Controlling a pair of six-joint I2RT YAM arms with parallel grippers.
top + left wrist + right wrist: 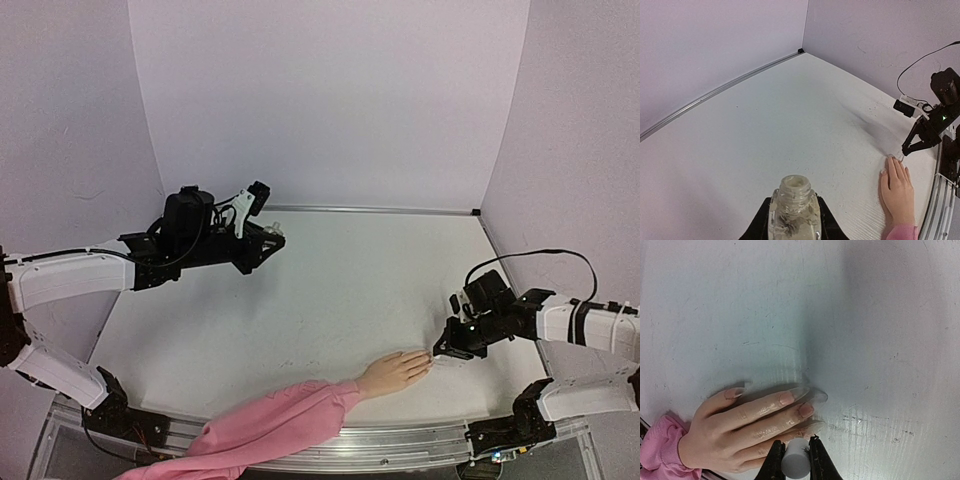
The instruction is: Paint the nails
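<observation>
The peach mannequin hand [395, 373] lies flat near the table's front edge, and a pink sleeve [270, 425] covers its wrist. Its nails [806, 410] are long and pale, some glossy, and they point toward the right arm. My right gripper [440, 350] [796, 444] hovers right over the fingertips, shut on a white cylindrical brush cap [796, 461]; the brush tip itself is hidden. My left gripper [268, 240] [794, 204] is raised at the back left, shut on an uncapped clear polish bottle [794, 207]. In the left wrist view the hand [898, 192] shows far right.
Lilac walls close in the white table [320, 300] on three sides. A metal rail [400, 445] runs along the front edge, under the sleeve. A black cable [540, 255] loops over the right arm.
</observation>
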